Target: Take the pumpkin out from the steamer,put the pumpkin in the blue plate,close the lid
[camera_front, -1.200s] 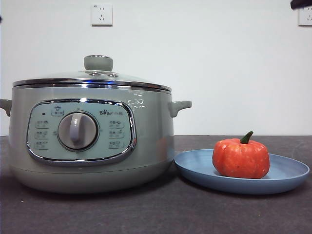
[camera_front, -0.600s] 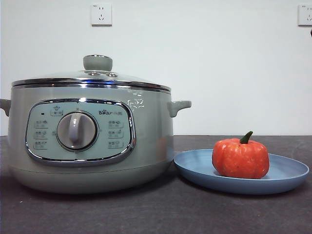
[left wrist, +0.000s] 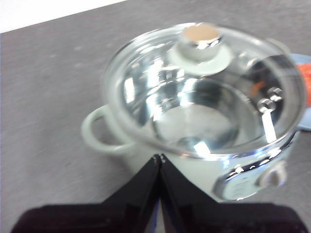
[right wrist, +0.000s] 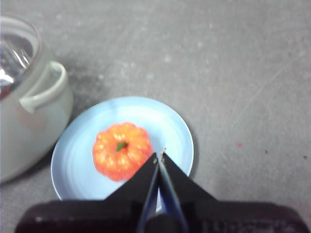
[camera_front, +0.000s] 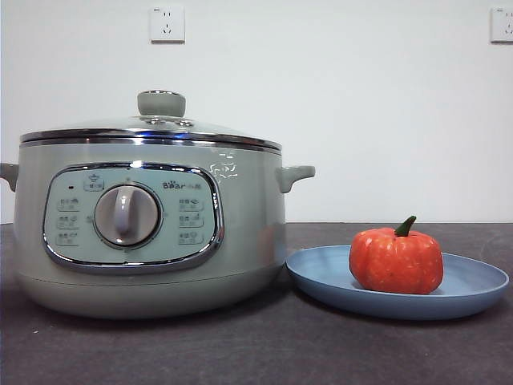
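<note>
The orange pumpkin (camera_front: 396, 261) with its green stem sits upright in the blue plate (camera_front: 473, 282), right of the sage-green steamer (camera_front: 240, 233). The glass lid (camera_front: 152, 128) rests closed on the steamer, knob up. In the left wrist view my left gripper (left wrist: 159, 157) hangs shut and empty in front of the steamer (left wrist: 194, 172), looking down on the lid (left wrist: 204, 97). In the right wrist view my right gripper (right wrist: 159, 156) is shut and empty in front of the blue plate (right wrist: 77, 165). Neither gripper shows in the front view.
The dark grey table top (camera_front: 256, 345) runs in front of the steamer and plate. A white wall with two sockets (camera_front: 167, 24) stands behind. The steamer's side handle (right wrist: 43, 90) lies close to the plate's edge.
A black arm tip at the top right corner of the front view has withdrawn out of sight. Steamer, lid, plate and pumpkin have stayed where they were.
</note>
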